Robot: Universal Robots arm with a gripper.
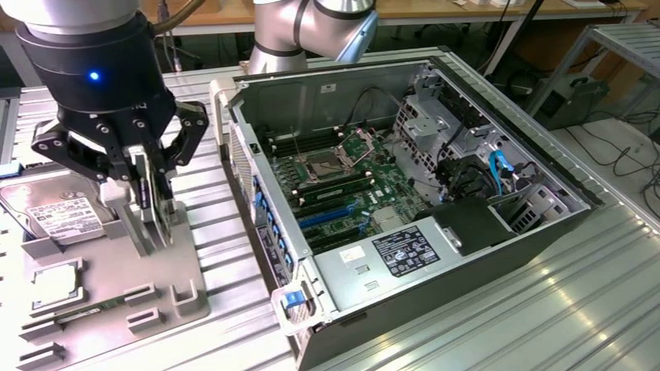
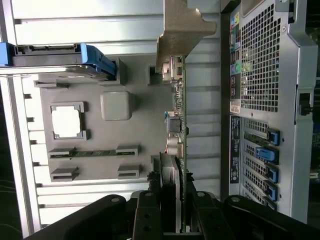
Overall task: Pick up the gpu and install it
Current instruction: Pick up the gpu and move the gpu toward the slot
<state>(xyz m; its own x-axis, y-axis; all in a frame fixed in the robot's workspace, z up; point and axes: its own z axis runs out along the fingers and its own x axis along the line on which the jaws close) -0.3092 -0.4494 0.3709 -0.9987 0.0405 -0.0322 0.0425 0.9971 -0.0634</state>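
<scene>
looking at the exterior view, we see the tool pinching the gpu, which stands on edge in the grey fixture beside the open computer case. in the wrist view the card runs edge-on from the fingers to its silver bracket. we judge a straight, untilted pull along its plane keeps it from binding.

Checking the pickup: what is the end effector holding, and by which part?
The gpu, standing on edge, pinched at its upper edge by the end effector.
</scene>
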